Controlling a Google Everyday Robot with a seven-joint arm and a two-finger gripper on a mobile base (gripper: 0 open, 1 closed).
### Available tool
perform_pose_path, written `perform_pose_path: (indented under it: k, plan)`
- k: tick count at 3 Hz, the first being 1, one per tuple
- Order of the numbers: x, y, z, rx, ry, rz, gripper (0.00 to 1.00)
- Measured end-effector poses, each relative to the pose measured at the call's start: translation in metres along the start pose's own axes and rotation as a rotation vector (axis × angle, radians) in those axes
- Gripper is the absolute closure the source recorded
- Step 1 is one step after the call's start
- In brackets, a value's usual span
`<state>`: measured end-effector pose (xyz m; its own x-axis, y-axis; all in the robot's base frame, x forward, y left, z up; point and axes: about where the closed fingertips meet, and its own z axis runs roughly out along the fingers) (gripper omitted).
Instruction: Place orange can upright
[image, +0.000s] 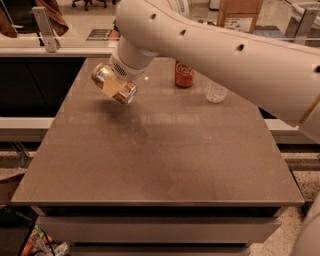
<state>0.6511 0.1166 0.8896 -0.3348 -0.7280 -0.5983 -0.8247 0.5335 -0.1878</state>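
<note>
The orange can (113, 83) has a mottled orange-tan label and silver ends. It hangs tilted on its side in the air above the back left part of the brown table (150, 165), with its shadow on the tabletop below. My gripper (120, 80) is at the end of the big white arm that reaches in from the upper right. It is shut on the orange can, and the wrist and can largely hide it.
A red Coca-Cola can (184, 75) stands upright at the back middle of the table. A small clear glass (216, 92) sits to its right. A cardboard box (240, 15) and a counter lie beyond the table's far edge.
</note>
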Motion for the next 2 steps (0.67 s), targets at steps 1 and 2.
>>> perform_pose_path:
  k: [1,2]
  plan:
    - [-0.013,-0.014,-0.007,0.024,-0.146,-0.015,1.0]
    - [-0.025,-0.023,-0.021,0.051,-0.264,-0.039,1.0]
